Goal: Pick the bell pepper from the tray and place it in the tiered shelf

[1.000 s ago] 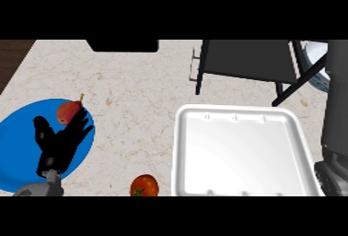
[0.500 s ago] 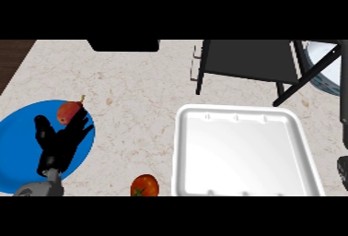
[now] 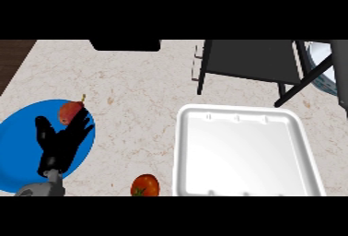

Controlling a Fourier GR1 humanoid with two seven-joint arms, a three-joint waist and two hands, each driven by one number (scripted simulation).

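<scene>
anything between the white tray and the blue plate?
In the head view, mostly bare marble counter separates the white tray from the blue plate; low in that gap sits a red tomato.

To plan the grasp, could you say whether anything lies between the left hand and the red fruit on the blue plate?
Nothing visible: the left hand is right beside the red fruit, over the blue plate.

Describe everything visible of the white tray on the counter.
The white tray is a shallow rectangular dish with rounded corners and a raised rim, looking like moulded plastic or foam, with small notches along its far and near walls. It lies flat on the marbled counter at the view's right, just before the dark tiered shelf. Nothing lies in it, and no hand touches it.
</scene>
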